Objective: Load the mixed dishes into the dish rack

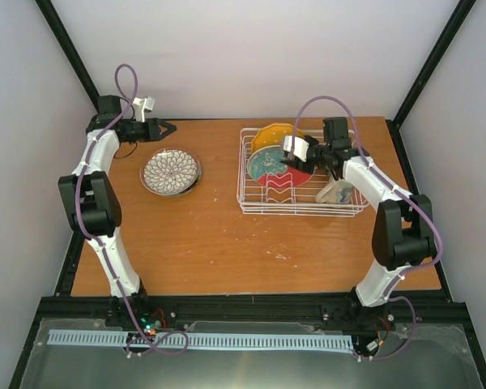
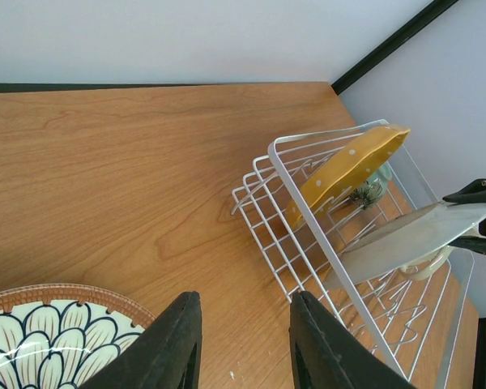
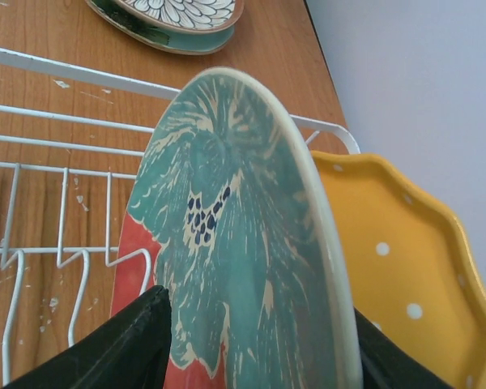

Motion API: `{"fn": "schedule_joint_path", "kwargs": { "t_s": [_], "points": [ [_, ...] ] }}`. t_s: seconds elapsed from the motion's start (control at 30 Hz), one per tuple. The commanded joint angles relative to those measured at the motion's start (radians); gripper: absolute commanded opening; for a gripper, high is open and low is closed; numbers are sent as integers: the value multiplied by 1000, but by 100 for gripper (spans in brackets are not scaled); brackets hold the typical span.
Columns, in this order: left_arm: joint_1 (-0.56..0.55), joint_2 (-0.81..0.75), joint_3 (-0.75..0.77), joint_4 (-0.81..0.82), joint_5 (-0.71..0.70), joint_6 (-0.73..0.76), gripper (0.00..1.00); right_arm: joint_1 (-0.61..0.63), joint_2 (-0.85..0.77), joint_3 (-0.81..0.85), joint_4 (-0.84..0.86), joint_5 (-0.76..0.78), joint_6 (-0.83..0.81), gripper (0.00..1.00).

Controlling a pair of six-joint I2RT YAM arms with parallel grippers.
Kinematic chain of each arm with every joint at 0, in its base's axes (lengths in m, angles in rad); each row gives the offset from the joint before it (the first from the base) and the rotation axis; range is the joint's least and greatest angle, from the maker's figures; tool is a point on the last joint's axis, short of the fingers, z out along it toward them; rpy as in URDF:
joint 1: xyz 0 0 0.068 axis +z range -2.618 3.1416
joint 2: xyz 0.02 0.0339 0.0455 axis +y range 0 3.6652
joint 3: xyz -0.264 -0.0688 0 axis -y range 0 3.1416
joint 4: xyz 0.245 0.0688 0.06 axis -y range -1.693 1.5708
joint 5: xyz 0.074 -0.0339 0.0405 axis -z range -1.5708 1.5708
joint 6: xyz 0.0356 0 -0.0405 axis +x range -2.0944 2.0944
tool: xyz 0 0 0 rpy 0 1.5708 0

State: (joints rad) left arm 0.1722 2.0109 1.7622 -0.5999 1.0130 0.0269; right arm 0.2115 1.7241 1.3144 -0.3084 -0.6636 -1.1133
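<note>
Floral plate (image 2: 40, 340) lies flat just below left gripper (image 2: 243, 304), off to its side; that gripper is part-open, empty. Right gripper (image 3: 259, 340) straddles red-and-teal plate (image 3: 235, 243); clamped or not, can't tell.

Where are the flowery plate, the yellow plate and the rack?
flowery plate (image 1: 171, 171): top view, its patterned middle.
yellow plate (image 3: 405, 267): right wrist view, its dotted face.
rack (image 2: 267, 223): left wrist view, its wire end wall.

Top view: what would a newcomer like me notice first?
Probably the red-and-teal plate standing on edge in the white rack at right, with the right hand straddling its rim. A yellow plate leans behind it. A floral plate lies flat at left, near the left hand.
</note>
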Motion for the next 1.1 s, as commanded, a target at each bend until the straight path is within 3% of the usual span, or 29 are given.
{"fn": "schedule_joint_path", "kwargs": {
  "t_s": [0.0, 0.17, 0.5, 0.73, 0.87, 1.07],
  "points": [
    [4, -34, -1, -3, 0, 28, 32, 5, -29, 6, 48, -19, 29, 49],
    [4, -27, 3, -33, -66, 47, 32, -1, -47, 11, 116, -15, 92, 47],
    [14, 7, 33, -152, -337, 70, 33, -30, -125, 16, 298, -6, 258, 49],
    [33, 75, 86, -259, -594, 39, 29, -48, -205, 18, 497, 146, 505, 50],
    [36, 109, 86, -291, -744, 26, 29, -49, -248, 51, 507, 213, 689, 56],
    [36, 165, 98, -343, -925, 15, 30, -49, -297, 70, 505, 182, 927, 59]
  ]
}}
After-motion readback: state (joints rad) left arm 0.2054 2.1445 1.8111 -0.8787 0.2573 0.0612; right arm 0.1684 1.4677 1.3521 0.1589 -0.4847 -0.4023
